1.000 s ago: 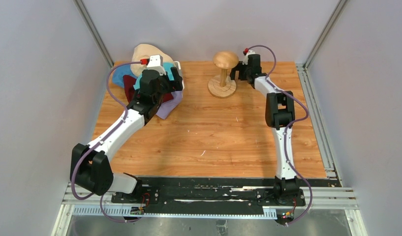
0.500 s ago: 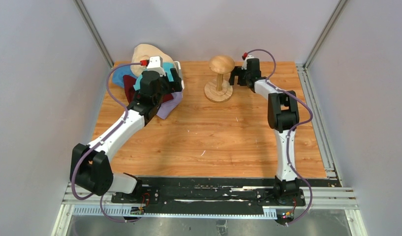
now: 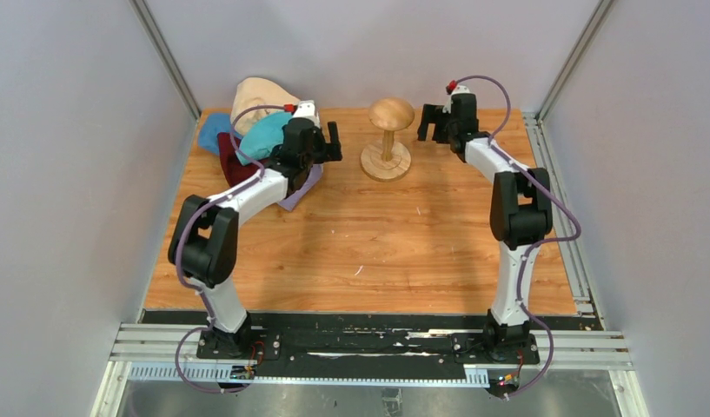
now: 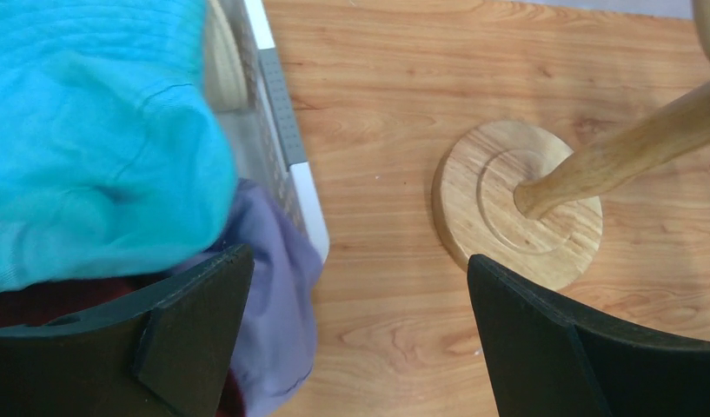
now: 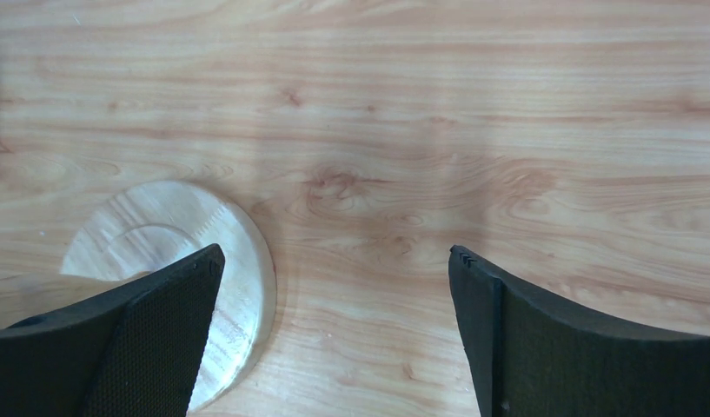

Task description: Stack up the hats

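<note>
Hats: heap at the bench's far-left corner; teal hat (image 3: 264,136) uppermost, dark red (image 3: 229,167) and lavender (image 3: 301,186) beneath, blue (image 3: 212,130) and beige (image 3: 260,94) behind.
Left gripper (image 4: 360,256): jaws wide, gripping nothing. The teal hat lay outside them, just beside one finger (image 4: 186,339), with the lavender brim against it.
Between those jaws: wood, basket (image 4: 286,139) edge, stand (image 4: 516,204) base.
Right gripper (image 5: 335,252): jaws wide over wood beside the stand, well apart from the hats.

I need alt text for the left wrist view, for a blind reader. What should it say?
The open, empty left gripper hangs above a wooden table, between a soft teal cloth hat piled on lavender cloth and dark red cloth by a white mesh basket, and the round base of a pale wooden stand.
</note>
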Robot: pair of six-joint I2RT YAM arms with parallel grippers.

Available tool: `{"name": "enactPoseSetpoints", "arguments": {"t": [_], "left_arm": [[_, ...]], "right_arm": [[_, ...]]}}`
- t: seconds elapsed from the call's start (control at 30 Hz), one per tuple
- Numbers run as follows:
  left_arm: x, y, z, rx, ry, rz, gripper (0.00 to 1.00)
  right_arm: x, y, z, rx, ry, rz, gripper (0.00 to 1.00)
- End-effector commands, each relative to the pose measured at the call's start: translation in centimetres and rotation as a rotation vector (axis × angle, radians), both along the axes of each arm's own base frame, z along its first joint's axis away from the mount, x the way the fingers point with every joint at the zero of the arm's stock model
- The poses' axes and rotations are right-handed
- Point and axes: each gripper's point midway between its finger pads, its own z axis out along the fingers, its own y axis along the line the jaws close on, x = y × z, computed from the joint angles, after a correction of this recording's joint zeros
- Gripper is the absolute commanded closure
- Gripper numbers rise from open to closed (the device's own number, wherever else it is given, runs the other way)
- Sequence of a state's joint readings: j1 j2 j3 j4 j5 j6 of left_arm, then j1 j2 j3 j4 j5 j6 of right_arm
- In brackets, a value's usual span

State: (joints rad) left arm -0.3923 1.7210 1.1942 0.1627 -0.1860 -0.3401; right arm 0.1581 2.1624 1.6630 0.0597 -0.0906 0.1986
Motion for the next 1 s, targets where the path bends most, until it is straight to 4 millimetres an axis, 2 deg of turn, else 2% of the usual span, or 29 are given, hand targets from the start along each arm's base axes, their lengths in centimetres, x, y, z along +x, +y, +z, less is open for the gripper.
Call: {"name": "enactPoseSetpoints", "arguments": {"t": [0.0, 0.1, 0.2, 0.43, 0.6, 0.97], "left_arm": [[2.4, -2.6, 0.3, 0.017, -0.05, -0.032, 0.02], [3.4, -3.9, -0.7, 0.017, -0.041, -0.055, 0.02], [4.2, -5.1, -1.6, 0.012, -0.031, -0.071, 0.02], [5.6, -8.0, -3.3, 0.068, -0.037, -0.119, 0.02], [5.9, -9.9, -4.4, 0.043, -0.029, -0.166, 0.02], [6.2, -12.0, -6.5, 0.008, -0.019, -0.255, 0.02]], "right_arm": [[-0.5, -2.2, 4.8, 0.002, -0.092, -0.052, 0.01], [-1.4, -2.5, 6.5, -0.005, -0.119, -0.05, 0.01], [-2.4, -2.9, 9.1, -0.003, -0.164, -0.055, 0.01], [-4.4, -4.0, 12.5, 0.007, -0.222, -0.07, 0.01], [-5.0, -5.0, 13.7, 0.011, -0.244, -0.084, 0.01], [-5.8, -6.2, 14.8, 0.019, -0.262, -0.097, 0.01]]}}
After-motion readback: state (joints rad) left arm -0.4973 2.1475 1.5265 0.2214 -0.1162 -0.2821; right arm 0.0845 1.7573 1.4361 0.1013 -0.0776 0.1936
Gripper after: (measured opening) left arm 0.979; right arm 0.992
